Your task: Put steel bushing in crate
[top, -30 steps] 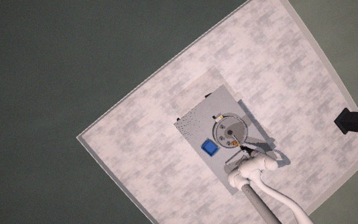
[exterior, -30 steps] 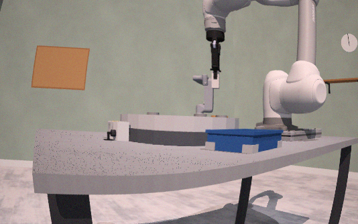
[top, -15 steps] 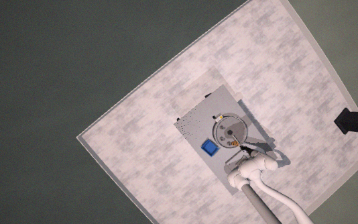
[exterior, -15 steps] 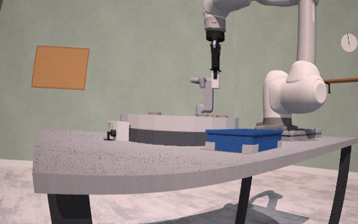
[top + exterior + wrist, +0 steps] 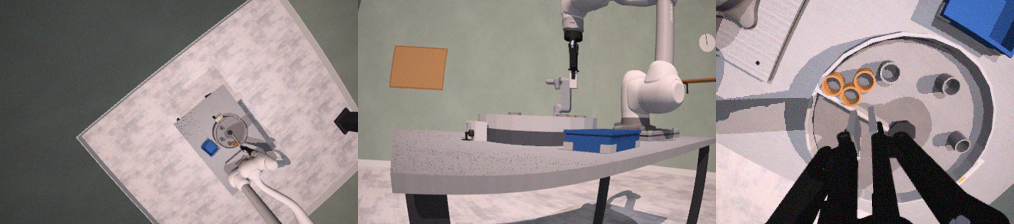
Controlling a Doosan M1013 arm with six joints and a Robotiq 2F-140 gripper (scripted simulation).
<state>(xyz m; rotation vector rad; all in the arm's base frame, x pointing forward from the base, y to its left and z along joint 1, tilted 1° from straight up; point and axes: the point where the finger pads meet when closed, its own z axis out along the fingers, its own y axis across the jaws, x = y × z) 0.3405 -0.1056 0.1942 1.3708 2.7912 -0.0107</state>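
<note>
The black two-finger claw (image 5: 864, 137) is seen hanging high above the round grey turning table (image 5: 972, 79), its fingers drawn nearly together with only a narrow slit between the pale fingertips. Nothing is held between them. In the exterior view the claw (image 5: 573, 80) is shown pointing straight down, well above the disc (image 5: 539, 121), at the end of the white six-joint arm (image 5: 653, 90).

Directly below and just ahead of the fingertips, in the wrist view, a cluster of three orange-rimmed bushings (image 5: 849, 86) is seen on the disc, touching one another. Three grey steel bushings are placed further around the disc: one (image 5: 889, 71) just beside the orange cluster, one (image 5: 946, 86) off to the right of the claw, and one (image 5: 958, 141) nearer the right finger's side (all are standing upright on the disc, none lifted). A dark hub (image 5: 900, 125) is seen at the disc's centre, partly covered by the right finger.

The blue open crate (image 5: 982, 3) is found well beyond the disc, up and to the right of the claw in the wrist view; whether anything lies inside cannot be told. In the top view the crate (image 5: 210, 147) is set beside the disc (image 5: 224, 120) on the grey work table (image 5: 198, 117).
</note>
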